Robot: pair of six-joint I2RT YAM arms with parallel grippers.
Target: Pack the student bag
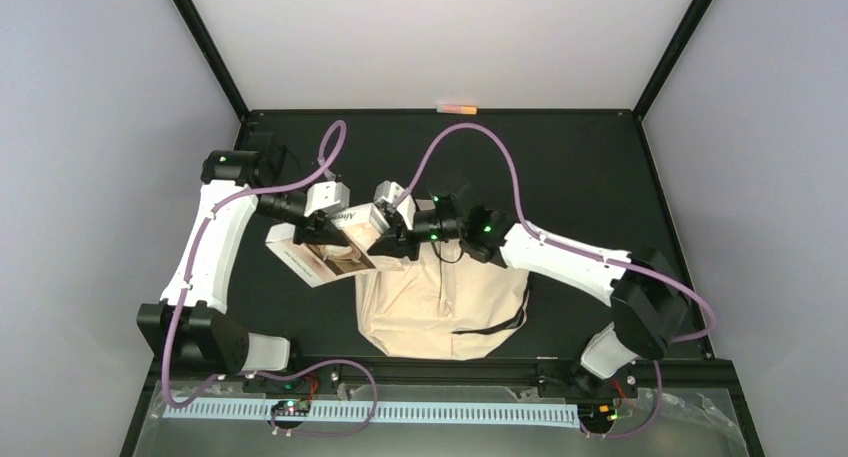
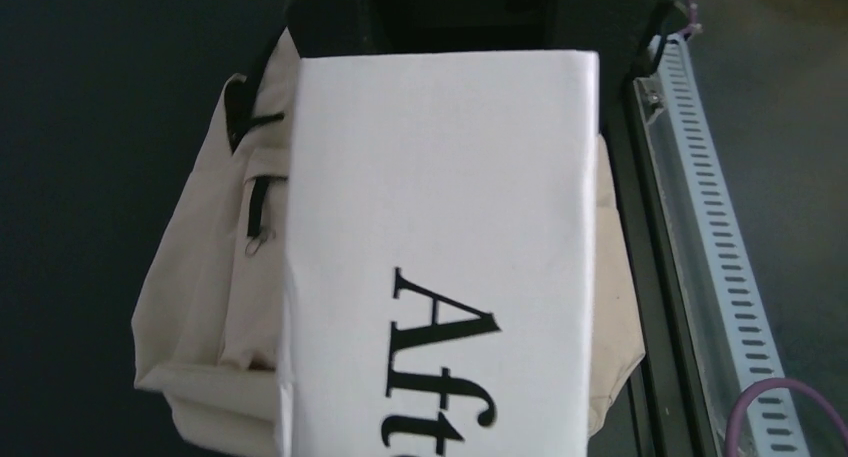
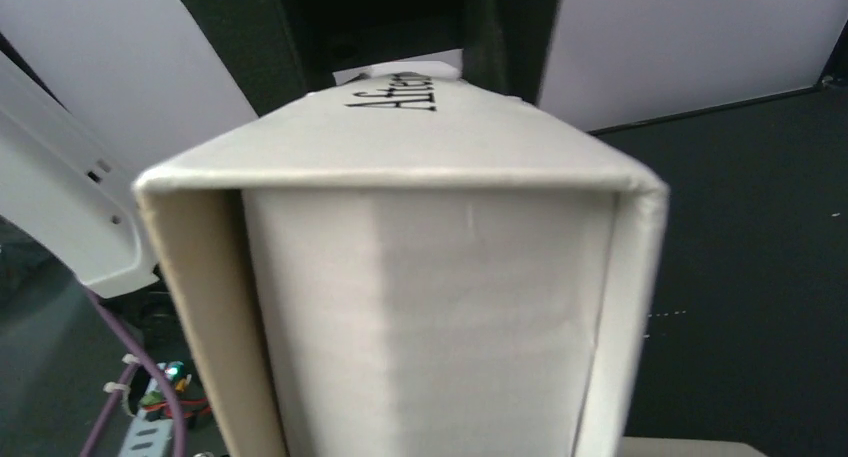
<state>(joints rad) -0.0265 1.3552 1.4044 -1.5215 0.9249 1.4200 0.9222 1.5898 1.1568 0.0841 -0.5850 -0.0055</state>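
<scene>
The student bag [image 1: 440, 312] lies on the black table between the two arm bases, cream with dark zips; its front zip pocket shows in the left wrist view [image 2: 200, 297]. A white hardback book [image 1: 325, 255] with black lettering is held tilted above the bag's far left corner. My left gripper [image 1: 338, 229] is at the book's upper edge, and the cover [image 2: 440, 227] hides its fingers. My right gripper [image 1: 388, 235] meets the book's right end. There the page edge [image 3: 420, 277] fills the view between the jaws, which seem shut across its thickness.
An orange marker [image 1: 458, 108] lies at the table's far edge by the back wall. A perforated white rail [image 1: 400, 413] runs along the near edge, also showing beside the bag [image 2: 715, 237]. Purple cables loop over both arms.
</scene>
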